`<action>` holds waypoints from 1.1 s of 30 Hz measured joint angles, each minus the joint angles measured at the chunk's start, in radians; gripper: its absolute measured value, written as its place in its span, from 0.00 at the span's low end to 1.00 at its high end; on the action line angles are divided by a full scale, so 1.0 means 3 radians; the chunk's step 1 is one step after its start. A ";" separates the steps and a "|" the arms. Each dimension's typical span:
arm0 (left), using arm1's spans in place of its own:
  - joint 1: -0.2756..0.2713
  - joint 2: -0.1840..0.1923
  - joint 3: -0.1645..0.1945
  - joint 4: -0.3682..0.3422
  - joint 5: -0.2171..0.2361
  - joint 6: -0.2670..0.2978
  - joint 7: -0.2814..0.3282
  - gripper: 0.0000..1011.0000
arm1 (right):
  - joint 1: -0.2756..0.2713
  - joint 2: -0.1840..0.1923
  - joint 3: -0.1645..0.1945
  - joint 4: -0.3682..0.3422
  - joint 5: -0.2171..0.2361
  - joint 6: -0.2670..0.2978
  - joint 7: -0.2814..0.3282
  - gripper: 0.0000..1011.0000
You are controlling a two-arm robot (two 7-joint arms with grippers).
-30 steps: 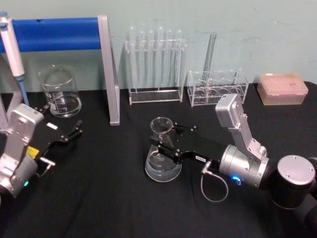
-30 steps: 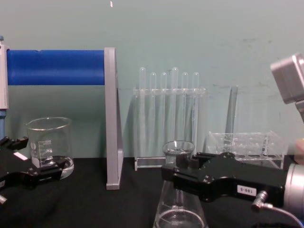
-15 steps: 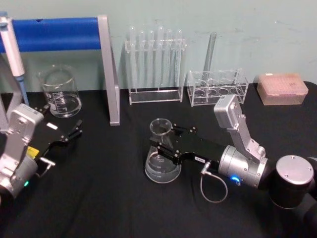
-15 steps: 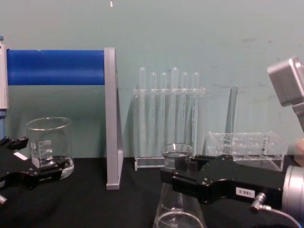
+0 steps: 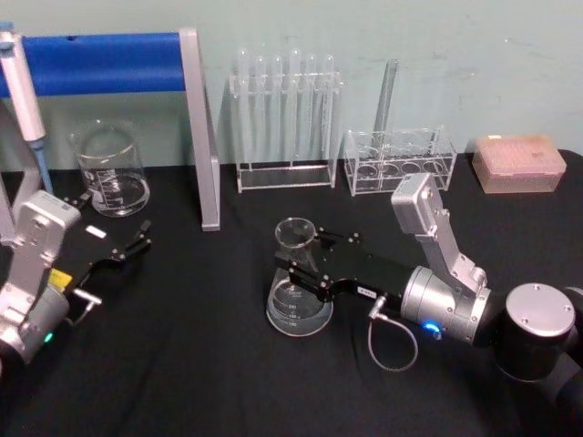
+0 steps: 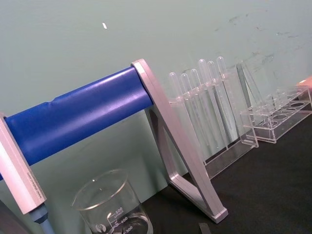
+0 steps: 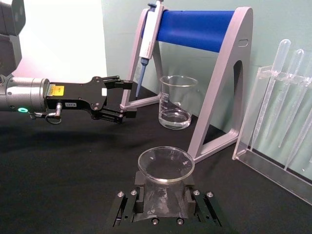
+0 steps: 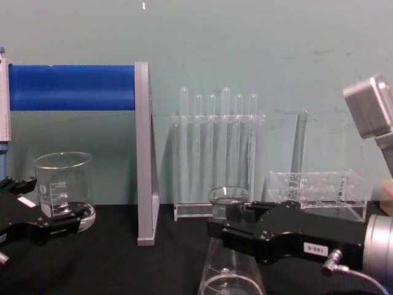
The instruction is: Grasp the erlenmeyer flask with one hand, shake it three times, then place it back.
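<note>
My left claw (image 5: 138, 240) waits in front of the blue-barred stand (image 5: 199, 137) and nearer to me than its foot, with the jaws spread wide and nothing between them. A pipette (image 5: 22, 86) hangs at the stand's far left end, and a beaker (image 5: 111, 173) sits under its blue bar. Just right of the stand's grey upright, against the wall, is the test-tube rack (image 5: 284, 118). The erlenmeyer flask (image 5: 293, 309) is upright, seen against the black cloth (image 5: 200, 364), to the right of the stand and nearer to me. I cannot tell whether its base touches the cloth. My right claw (image 5: 301, 264) reaches in from the right and has its fingers (image 7: 139, 194) closed on the flask's neck just under the rim, one on each side. Farther right of the stand, by the wall, are a second rack (image 5: 401, 159) holding a single tall tube, then a pink box (image 5: 517, 164).
</note>
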 joint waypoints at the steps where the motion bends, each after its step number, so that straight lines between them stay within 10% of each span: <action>1: 0.0000 0.0000 0.0000 0.0000 0.0000 0.0000 0.0000 0.99 | 0.0001 0.0000 -0.0001 0.0001 0.0000 0.0002 0.0000 0.45; 33: 0.0000 0.0000 0.0000 0.0000 0.0000 0.0000 0.0000 0.99 | 0.0034 0.0003 -0.0024 0.0033 -0.0007 0.0027 0.0046 0.45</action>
